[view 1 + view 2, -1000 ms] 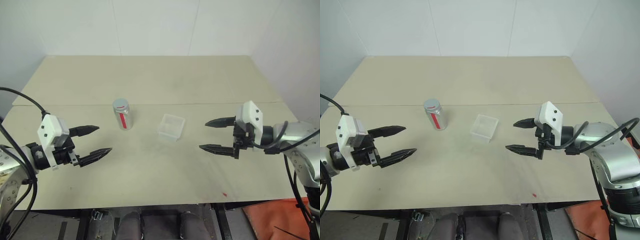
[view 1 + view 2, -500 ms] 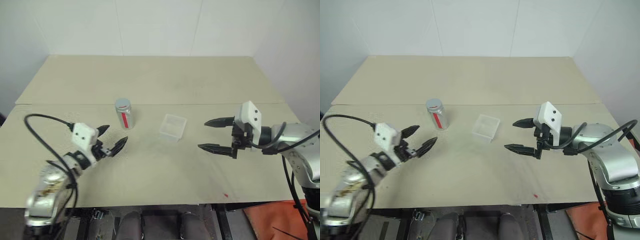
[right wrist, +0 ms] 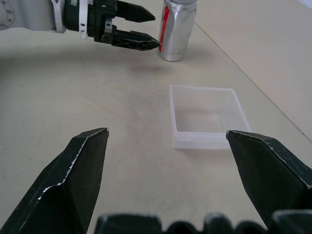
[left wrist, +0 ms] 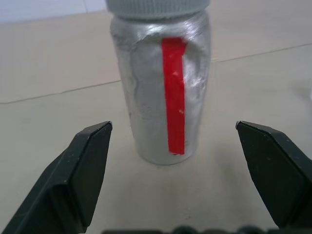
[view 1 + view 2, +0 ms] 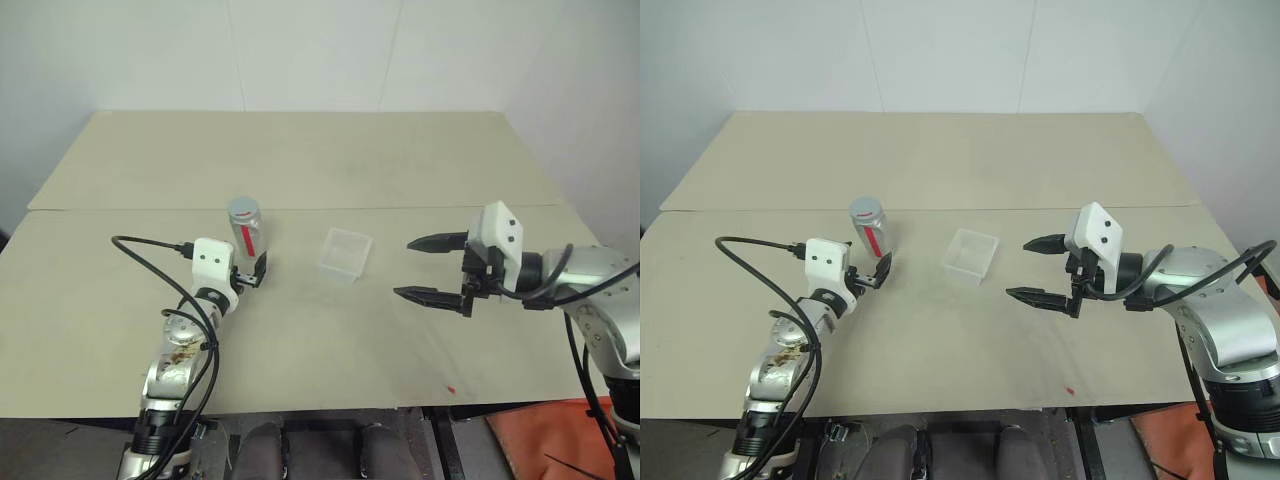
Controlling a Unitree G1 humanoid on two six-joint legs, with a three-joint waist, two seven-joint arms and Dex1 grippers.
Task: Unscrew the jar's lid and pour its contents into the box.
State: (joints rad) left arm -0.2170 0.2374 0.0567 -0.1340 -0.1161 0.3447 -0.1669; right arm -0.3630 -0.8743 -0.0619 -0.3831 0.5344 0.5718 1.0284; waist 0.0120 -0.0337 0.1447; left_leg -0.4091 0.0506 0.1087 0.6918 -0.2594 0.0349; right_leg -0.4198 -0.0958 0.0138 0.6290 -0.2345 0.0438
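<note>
Red-striped jar (image 4: 163,92) upright between open left tool's (image 4: 178,168) fingers, untouched.

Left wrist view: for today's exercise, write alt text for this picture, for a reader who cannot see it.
A silver jar with a vertical red stripe stands upright on a beige table, its grey lid on. The left gripper is open, one black finger on each side of the jar with a gap on both sides, not touching it.
</note>
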